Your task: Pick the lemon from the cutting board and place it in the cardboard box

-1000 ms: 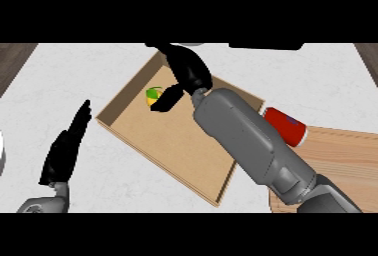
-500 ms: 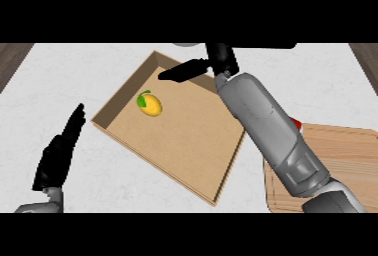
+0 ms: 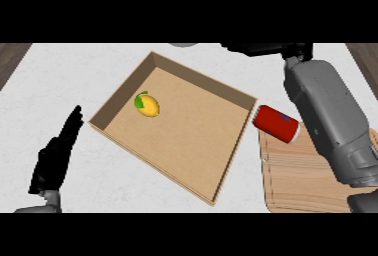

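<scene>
Left hand (image 3: 55, 157) held edge-on above the counter's left side, fingers straight. Lemon (image 3: 148, 105) lying inside the cardboard box (image 3: 235, 134), near its upper left wall. Then a red can (image 3: 277, 123) on the cutting board (image 3: 299, 185), and right hand (image 3: 266, 48) up top, fingers spread apart, holding nothing.

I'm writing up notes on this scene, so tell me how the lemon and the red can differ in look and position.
The lemon is small, rounded and yellow with a green end; the red can is larger, cylindrical and red. The lemon lies inside the cardboard box, while the red can lies outside it, on its side at the corner of the cutting board. Neither is touched by a robot hand.
</scene>
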`<move>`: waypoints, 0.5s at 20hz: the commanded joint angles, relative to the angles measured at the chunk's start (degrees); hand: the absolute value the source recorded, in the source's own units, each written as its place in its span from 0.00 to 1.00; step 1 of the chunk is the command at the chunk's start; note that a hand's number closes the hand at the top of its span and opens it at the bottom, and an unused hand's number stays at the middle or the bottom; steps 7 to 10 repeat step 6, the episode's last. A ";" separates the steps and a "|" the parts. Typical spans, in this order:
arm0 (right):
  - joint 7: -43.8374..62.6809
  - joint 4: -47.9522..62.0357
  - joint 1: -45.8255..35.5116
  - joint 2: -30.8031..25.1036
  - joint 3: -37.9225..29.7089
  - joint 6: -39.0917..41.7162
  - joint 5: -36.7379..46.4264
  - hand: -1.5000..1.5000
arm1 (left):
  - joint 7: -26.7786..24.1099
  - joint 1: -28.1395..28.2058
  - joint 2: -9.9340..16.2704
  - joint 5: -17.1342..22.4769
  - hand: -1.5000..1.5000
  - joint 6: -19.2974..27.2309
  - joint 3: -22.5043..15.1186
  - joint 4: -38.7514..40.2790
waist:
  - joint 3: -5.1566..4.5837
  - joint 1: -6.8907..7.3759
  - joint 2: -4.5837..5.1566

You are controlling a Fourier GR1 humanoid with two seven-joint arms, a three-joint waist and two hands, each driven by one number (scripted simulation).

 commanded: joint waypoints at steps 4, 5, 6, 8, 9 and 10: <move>-5.26 6.29 0.97 -12.17 -5.59 14.99 -2.92 0.00 | -2.37 0.23 -0.69 -0.39 0.50 0.20 0.00 1.60 | -0.01 0.04 0.06; -8.27 8.43 1.47 -13.01 -6.49 16.80 -3.24 0.00 | 1.54 -4.26 0.29 -0.12 0.50 -0.12 0.80 1.66 | 0.02 0.17 0.27; -9.14 10.81 0.10 -14.43 -6.54 18.01 -2.38 0.00 | -2.84 -0.36 -0.68 -1.05 0.50 0.39 -0.19 2.62 | 0.00 0.68 0.34; -9.14 10.81 0.10 -14.43 -6.54 18.01 -2.38 0.00 | -2.84 -0.36 -0.68 -1.05 0.50 0.39 -0.19 2.62 | 0.00 0.68 0.34; -9.14 10.81 0.10 -14.43 -6.54 18.01 -2.38 0.00 | -2.84 -0.36 -0.68 -1.05 0.50 0.39 -0.19 2.62 | 0.00 0.68 0.34; -9.14 10.81 0.10 -14.43 -6.54 18.01 -2.38 0.00 | -2.84 -0.36 -0.68 -1.05 0.50 0.39 -0.19 2.62 | 0.00 0.68 0.34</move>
